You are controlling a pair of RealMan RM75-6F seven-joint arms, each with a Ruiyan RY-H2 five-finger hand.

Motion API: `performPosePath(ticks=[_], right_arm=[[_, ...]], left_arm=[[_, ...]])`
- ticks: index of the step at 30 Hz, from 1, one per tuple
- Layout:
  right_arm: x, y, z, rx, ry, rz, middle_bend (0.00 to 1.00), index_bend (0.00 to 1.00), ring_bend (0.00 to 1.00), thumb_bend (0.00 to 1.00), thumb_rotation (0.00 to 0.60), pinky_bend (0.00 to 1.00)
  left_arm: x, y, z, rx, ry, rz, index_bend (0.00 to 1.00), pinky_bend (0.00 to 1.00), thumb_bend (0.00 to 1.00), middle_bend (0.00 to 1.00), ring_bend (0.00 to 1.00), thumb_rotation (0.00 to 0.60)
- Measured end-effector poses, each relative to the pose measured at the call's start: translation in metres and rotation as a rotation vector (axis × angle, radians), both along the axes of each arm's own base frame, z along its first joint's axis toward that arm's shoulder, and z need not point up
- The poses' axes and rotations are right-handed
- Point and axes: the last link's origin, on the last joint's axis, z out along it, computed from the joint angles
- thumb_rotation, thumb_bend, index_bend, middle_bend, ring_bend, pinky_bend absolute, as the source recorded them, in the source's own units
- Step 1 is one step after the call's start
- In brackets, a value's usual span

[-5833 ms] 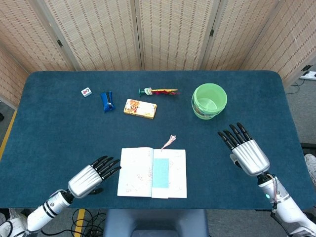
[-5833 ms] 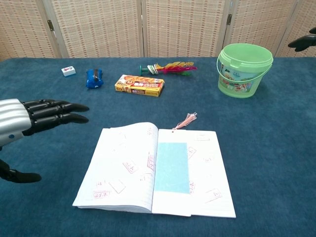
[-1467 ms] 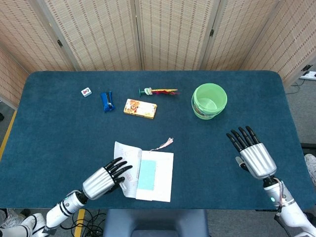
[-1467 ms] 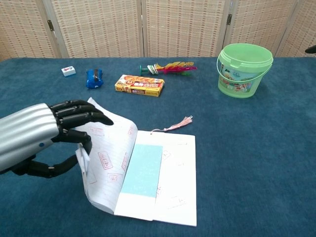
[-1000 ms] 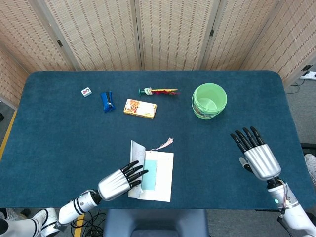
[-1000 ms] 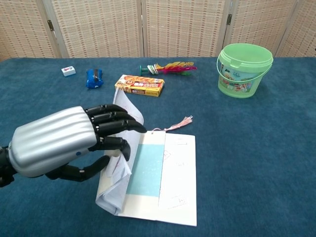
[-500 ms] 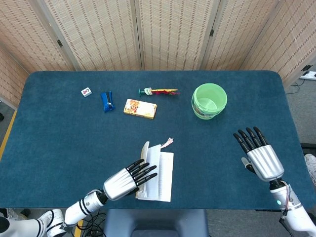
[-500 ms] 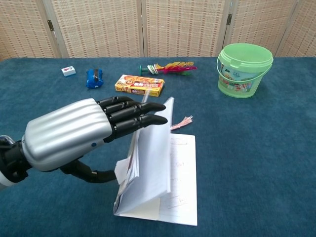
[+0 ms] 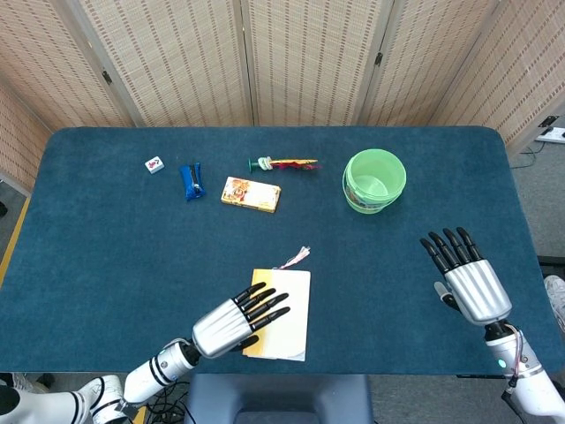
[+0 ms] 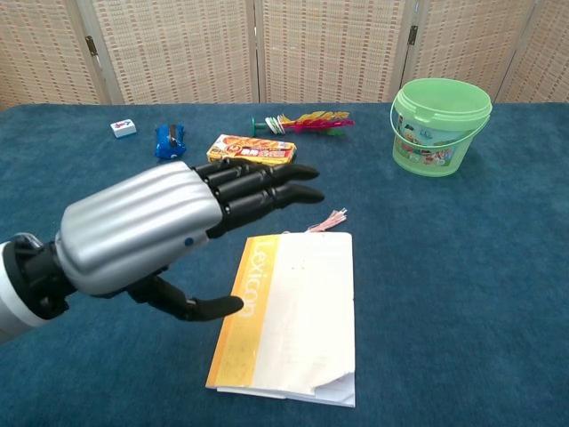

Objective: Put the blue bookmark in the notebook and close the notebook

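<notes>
The notebook [image 9: 284,311] [image 10: 293,311] lies closed near the table's front edge, its white cover with a yellow spine strip facing up. The blue bookmark is hidden inside; only its pink tassel [image 9: 298,257] [image 10: 328,221] sticks out past the far edge. My left hand [image 9: 238,321] [image 10: 169,227] hovers open just above the notebook's left side, fingers stretched flat over the cover. My right hand [image 9: 466,276] stays open at the right of the table, well away from the notebook, and does not show in the chest view.
At the back stand a green bucket [image 9: 374,180] [image 10: 440,124], a yellow box [image 9: 251,194] [image 10: 252,152], a feathered shuttlecock toy [image 9: 282,163], a blue snack packet and a small white tile [image 9: 154,164].
My left hand has swept the left pages over to the right; the notebook went from open to fully closed, covering the blue bookmark. The right hand has barely moved.
</notes>
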Motion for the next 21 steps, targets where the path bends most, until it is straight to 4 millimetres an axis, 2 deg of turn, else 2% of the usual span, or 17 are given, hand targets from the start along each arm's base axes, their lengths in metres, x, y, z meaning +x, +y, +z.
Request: performPosePath(ticks=[5,9,12,21], right_arm=[[-0.004,0.002,0.003,0.004,0.014,-0.023,0.08,0.07,0.00,0.34,0.600,0.00],[-0.010,0.005,0.006,-0.003,0.009,-0.052,0.09,0.07,0.01,0.39,0.600,0.03],[-0.014,0.007,0.008,-0.007,-0.004,-0.067,0.12,0.07,0.04,0.38,0.600,0.09],[-0.026,0.023,0.014,-0.017,-0.053,-0.104,0.13,0.07,0.04,0.29,0.600,0.10]], left_arm=[[-0.011,0.005,0.019,0.025,-0.018,0.095,0.01,0.16,0.29,0.01,0.12,0.600],[-0.032,0.012,0.041,0.063,-0.005,0.212,0.03,0.16,0.29,0.01,0.12,0.600],[-0.051,0.015,0.059,0.096,0.001,0.313,0.04,0.16,0.29,0.01,0.12,0.600],[-0.111,0.011,0.115,0.244,-0.045,0.603,0.05,0.16,0.29,0.01,0.12,0.600]])
